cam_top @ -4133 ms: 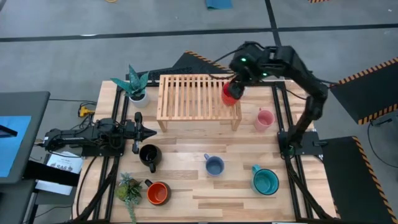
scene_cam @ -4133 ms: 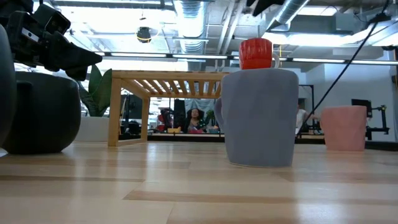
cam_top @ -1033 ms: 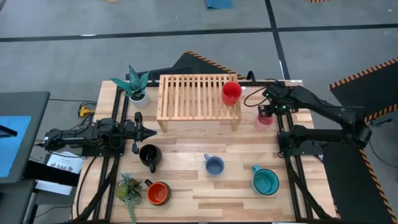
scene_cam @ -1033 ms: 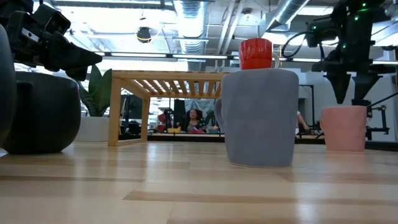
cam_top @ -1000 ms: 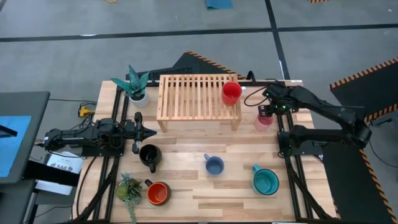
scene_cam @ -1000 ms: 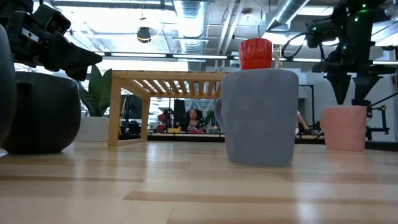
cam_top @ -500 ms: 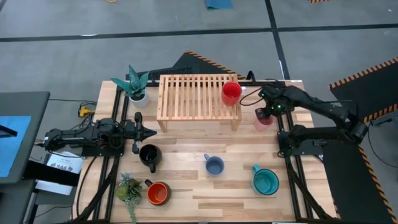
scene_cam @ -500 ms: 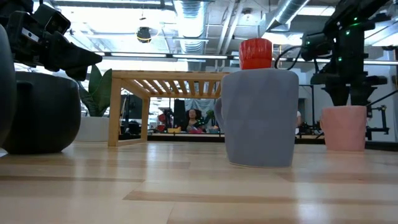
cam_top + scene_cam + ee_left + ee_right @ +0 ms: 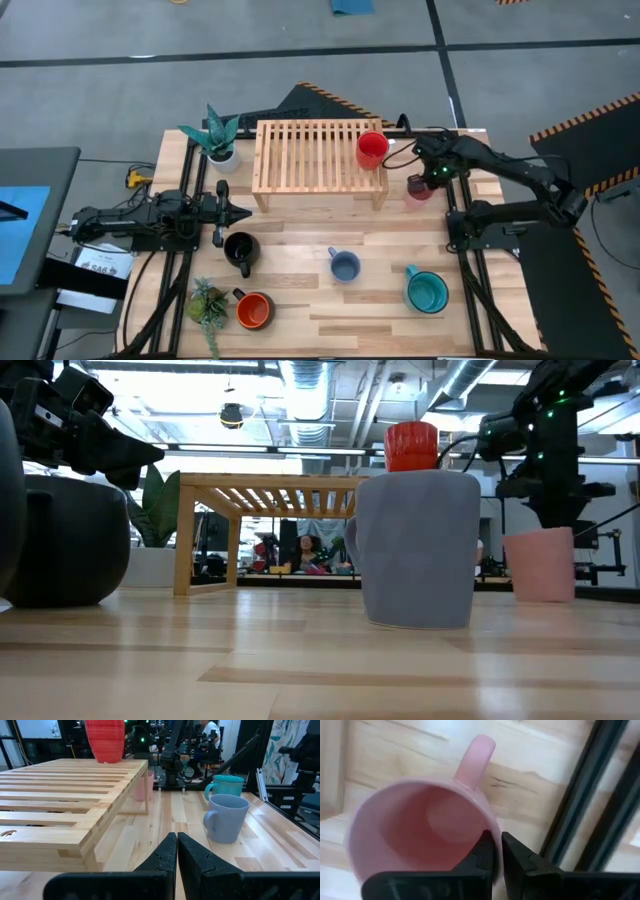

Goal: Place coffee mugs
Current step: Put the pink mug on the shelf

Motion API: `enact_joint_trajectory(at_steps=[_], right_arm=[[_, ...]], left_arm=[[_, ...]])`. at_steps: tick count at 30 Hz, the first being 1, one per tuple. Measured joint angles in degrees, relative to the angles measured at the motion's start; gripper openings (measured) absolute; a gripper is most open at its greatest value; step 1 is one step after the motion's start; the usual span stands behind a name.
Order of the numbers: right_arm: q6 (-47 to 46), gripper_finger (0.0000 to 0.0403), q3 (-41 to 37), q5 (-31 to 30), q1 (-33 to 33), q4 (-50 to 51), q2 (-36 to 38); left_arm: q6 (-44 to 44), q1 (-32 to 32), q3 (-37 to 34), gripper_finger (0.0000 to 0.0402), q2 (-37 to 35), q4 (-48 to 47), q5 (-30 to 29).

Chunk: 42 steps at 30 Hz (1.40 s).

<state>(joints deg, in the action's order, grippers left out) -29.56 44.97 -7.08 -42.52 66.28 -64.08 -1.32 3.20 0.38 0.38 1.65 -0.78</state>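
Observation:
The pale pink mug [image 9: 419, 188] stands on the table right of the wooden rack [image 9: 318, 155]. My right gripper [image 9: 495, 854] is at its rim from above, shut on its wall; it also shows in the low view [image 9: 548, 520]. The red mug [image 9: 372, 149] stands on the rack's right end. The black mug [image 9: 240, 248], the orange-inside mug [image 9: 254, 311], the blue-grey mug [image 9: 345, 266] and the teal mug [image 9: 427, 291] stand on the table. My left gripper [image 9: 232, 211] is shut and empty at the table's left. My right gripper holds the pink mug by its wall at the rim [image 9: 489, 827], a little way round from the handle [image 9: 475, 760]. One finger is inside the mug and one outside. The fingers point down from above. The mug [image 9: 540, 565] is upright, its base at table level.
A potted plant [image 9: 215, 135] stands at the far left beside the rack, another [image 9: 207, 303] at the near left. The right arm's black frame rails [image 9: 452, 190] run close beside the pink mug. Bare wood lies between the rack and the near row of mugs.
My right gripper has come down from above the rack's right end and gone away from the rack, onto the pink mug's rim. The pink mug has shifted a little toward the table's left with it, staying upright.

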Motion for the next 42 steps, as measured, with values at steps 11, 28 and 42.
enact_joint_trajectory(at_steps=[11,28,42], right_arm=[[-0.3,0.0038,10.2,-3.4,-1.2,9.0,3.5],[1.1,0.0038,21.3,-6.6,-1.1,12.3,3.3],[3.0,0.0038,44.5,-5.8,-6.3,0.7,-4.2]], left_arm=[[0.0,0.0,0.0,0.0000,0.0,0.0,0.0],[0.0,0.0,0.0,0.0000,0.0,0.0,0.0],[0.0,0.0,0.0,0.0000,0.0,0.0,0.0]])
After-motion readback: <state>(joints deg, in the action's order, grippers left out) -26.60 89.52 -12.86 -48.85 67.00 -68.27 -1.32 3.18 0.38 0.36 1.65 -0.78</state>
